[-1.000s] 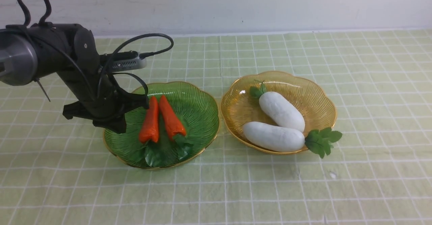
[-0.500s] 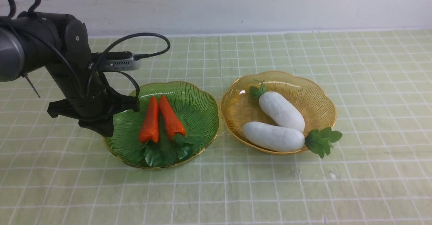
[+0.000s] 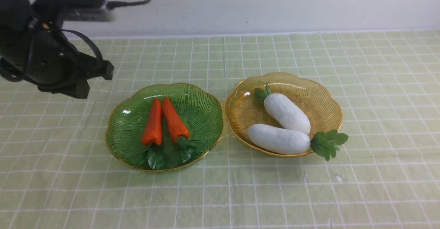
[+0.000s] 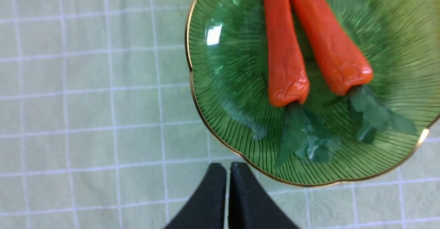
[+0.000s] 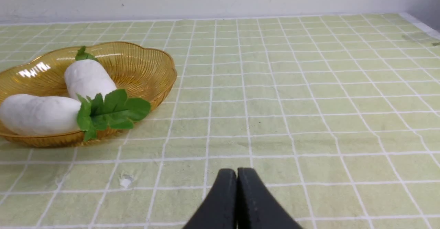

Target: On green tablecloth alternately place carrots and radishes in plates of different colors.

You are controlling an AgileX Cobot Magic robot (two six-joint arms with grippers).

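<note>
Two orange carrots (image 3: pixel 164 121) lie side by side in the green plate (image 3: pixel 202 98) at centre left of the front view, tips toward the wall and nearly touching, dark leafy tops toward the camera. Just beside it, at centre right, the amber plate (image 3: pixel 309 91) holds two white radishes (image 3: pixel 285 122); they touch each other, and the nearer one's leaf tuft hangs over the plate's rim at lower right. Both plates rest on the green tablecloth (image 3: pixel 378 174), their rims close together but apart.

The left gripper (image 3: pixel 92 79) hangs in the upper left of the frame, above the cloth and well apart from the green plate, holding nothing. In its wrist view the left gripper's fingers (image 4: pixel 213 201) are pressed together at the bottom edge, just outside the plate's gold rim.

The right gripper (image 5: pixel 237 194) does not appear in the front view. Its wrist view shows its black fingers (image 5: pixel 251 201) together and empty at bottom centre, over bare cloth, with the amber plate and radishes at the left of that frame.
</note>
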